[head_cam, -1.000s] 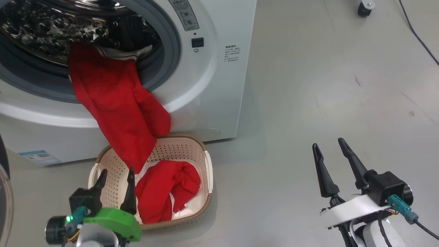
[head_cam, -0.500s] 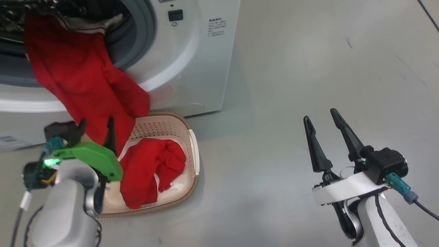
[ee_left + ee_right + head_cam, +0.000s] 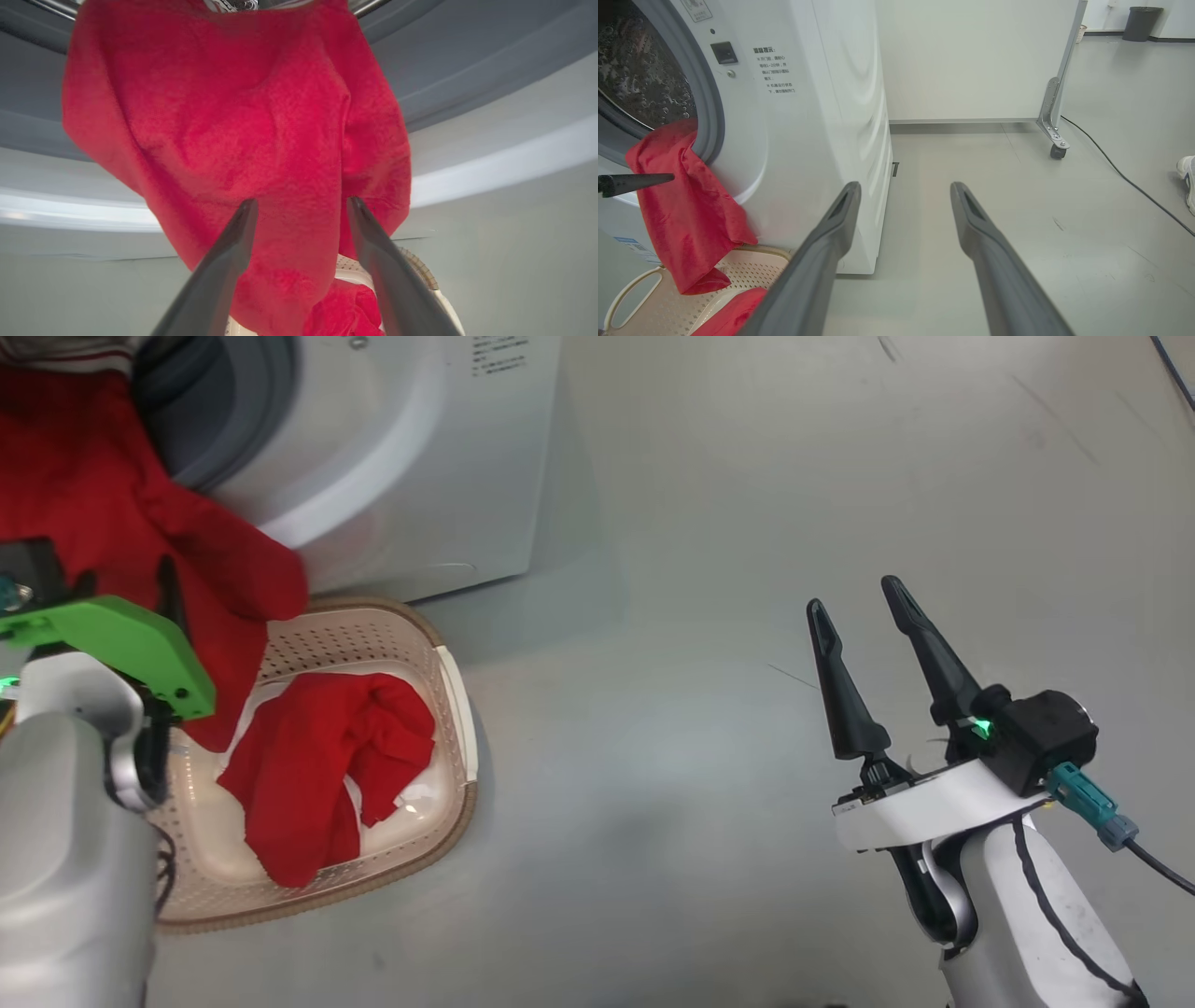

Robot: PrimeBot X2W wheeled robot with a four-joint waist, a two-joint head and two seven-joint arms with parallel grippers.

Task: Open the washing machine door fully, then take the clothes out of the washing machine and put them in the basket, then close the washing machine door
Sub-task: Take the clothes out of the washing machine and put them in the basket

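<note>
in the head view a red garment (image 3: 93, 495) hangs out of the mouth of the washing machine (image 3: 420, 448), its lower end reaching down into the basket (image 3: 457, 709) at the machine's foot, where a second red piece (image 3: 327, 747) already lies. the left gripper (image 3: 128, 571) is up at the hanging cloth, fingers spread wide with nothing in them. the right gripper (image 3: 851, 595), just as wide and empty, hovers over bare floor well off to the side. from the left wrist the cloth sits dead ahead of both fingers, though i can't tell if they touch it. i'd push in until a thick fold is between them, not just the hem, close, then draw out and down so the part in the drum comes free before letting go over the basket. from the right wrist you see the cloth draped over the grey seal. against a second ago, the head camera has swung and the left gripper has moved forward and down to the hanging cloth. the clothes and the right gripper look unchanged.
</note>
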